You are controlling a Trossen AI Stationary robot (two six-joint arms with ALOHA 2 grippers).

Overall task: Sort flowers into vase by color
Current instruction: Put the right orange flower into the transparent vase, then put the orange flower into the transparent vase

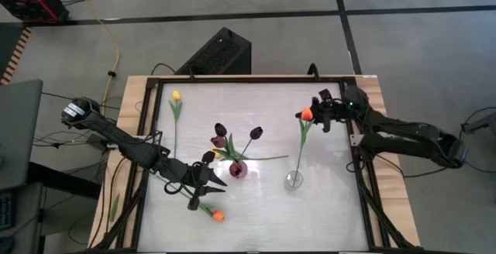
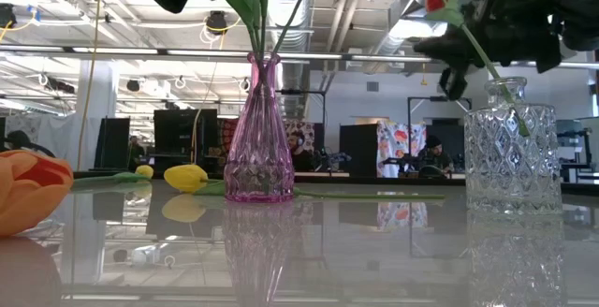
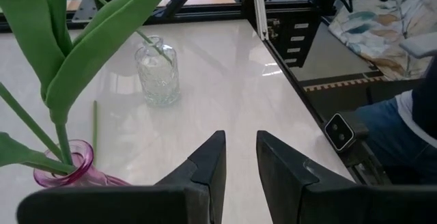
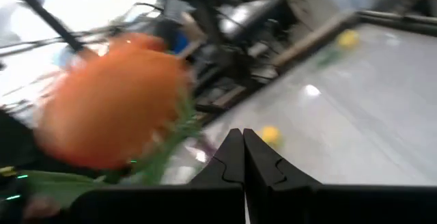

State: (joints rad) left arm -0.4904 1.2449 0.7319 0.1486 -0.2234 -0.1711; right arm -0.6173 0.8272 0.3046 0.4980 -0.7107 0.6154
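High view: right end effector (image 1: 319, 114) pressed together beside orange tulip (image 1: 307, 114) in clear vase (image 1: 294, 180); left end effector (image 1: 208, 193) spread.

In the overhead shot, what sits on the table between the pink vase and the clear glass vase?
In the high view, only a green stem reaches from the pink vase toward the clear vase; otherwise bare tabletop.

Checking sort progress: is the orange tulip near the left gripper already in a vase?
No. In the high view that orange tulip lies flat on the table by the left gripper, outside both vases.
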